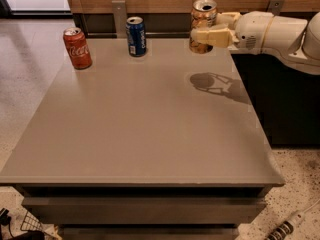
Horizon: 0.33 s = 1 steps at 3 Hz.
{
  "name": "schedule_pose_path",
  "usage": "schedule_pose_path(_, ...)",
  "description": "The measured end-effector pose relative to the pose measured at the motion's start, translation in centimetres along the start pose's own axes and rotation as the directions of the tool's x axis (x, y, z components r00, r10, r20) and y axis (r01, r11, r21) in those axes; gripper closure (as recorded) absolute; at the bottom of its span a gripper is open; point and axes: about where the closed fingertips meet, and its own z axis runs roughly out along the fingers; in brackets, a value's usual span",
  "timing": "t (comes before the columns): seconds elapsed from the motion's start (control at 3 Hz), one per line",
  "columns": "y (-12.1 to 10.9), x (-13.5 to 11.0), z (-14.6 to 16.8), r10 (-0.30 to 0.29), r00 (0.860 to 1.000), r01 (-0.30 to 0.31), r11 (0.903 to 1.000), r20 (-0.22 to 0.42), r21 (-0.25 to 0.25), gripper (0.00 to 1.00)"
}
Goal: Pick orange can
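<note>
orange can [202, 18]: pale orange-tan, cream patches, silver top. gripper [204, 30]: cream-white, clasping orange can above table's far right corner. red can [77, 48]: red, white script. blue can [135, 36]: dark blue, white markings. table [140, 129]: plain grey-brown.

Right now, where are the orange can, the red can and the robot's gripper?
orange can [202, 15]: camera view, upper body, just below the silver top.
red can [77, 50]: camera view, middle of its label.
gripper [202, 30]: camera view, top right, between its jaws, shut on the orange can.
</note>
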Motion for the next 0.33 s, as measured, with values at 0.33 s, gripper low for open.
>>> schedule_pose_path(0.33, 0.4, -2.36, -0.72, -0.043, 0.999, 0.043, 0.9991, 0.016, 0.003, 1.0)
